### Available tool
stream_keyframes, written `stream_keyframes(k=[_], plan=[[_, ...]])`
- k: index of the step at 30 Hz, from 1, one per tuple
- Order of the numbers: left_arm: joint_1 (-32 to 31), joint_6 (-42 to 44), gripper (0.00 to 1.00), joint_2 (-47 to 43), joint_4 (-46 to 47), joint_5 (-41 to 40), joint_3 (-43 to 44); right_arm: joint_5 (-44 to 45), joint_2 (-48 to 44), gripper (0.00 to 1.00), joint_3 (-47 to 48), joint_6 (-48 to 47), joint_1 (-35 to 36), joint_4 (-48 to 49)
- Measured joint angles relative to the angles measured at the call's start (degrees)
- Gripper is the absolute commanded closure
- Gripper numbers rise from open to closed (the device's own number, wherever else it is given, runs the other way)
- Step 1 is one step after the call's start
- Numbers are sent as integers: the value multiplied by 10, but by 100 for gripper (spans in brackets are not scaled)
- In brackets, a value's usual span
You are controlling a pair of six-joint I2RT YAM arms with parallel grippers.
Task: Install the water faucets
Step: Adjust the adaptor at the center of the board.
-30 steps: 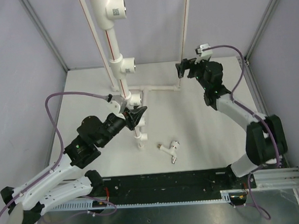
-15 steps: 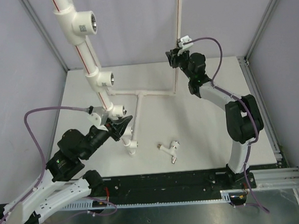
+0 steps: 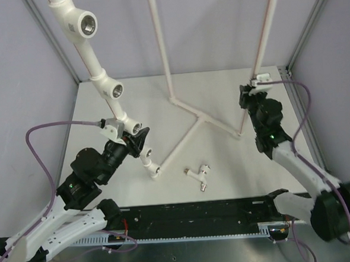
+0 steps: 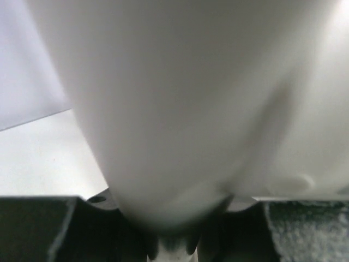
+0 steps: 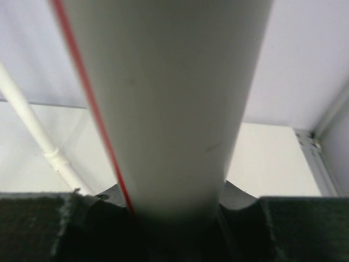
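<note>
While both tools stay clamped on the swung pipe frame (image 3: pixel 91 56), we see the right tool (image 3: pixel 247 100) shifted rightward. The white, brass-ended water faucet (image 3: pixel 199 175) lies unmoved on the counter (image 3: pixel 237 169), right of the left tool (image 3: pixel 134 140).

smooth white plastic pipe frame (image 3: pixel 90 59) with metal-threaded sockets (image 3: pixel 87 23), white plastic faucet (image 3: pixel 198 176), matt table (image 3: pixel 236 163).

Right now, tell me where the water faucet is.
In the top view the water faucet lies loose on the table near the middle of its near edge, just right of the pipe frame's lowest socket.
</note>
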Motion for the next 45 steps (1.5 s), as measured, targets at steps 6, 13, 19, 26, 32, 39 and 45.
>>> stream_keyframes(k=[6,13,19,26,32,39,45], plan=[[10,-7,92,23,12,33,8,44,-178,100,-78,0,-15,-111],[19,-12,45,66,26,101,22,24,-188,18,-80,12,-70,-128],[22,-37,3,72,26,127,22,8,-198,1,-80,85,-107,-183],[23,-57,0,51,23,121,16,-3,-385,1,-79,177,-52,-316],[23,-91,0,-33,-14,78,-12,28,-548,1,-54,292,78,-484],[24,-208,0,-127,-133,-31,-27,42,-531,1,-76,451,217,-674],[27,-339,1,-221,-238,-107,-100,106,-398,1,-102,532,416,-701]])
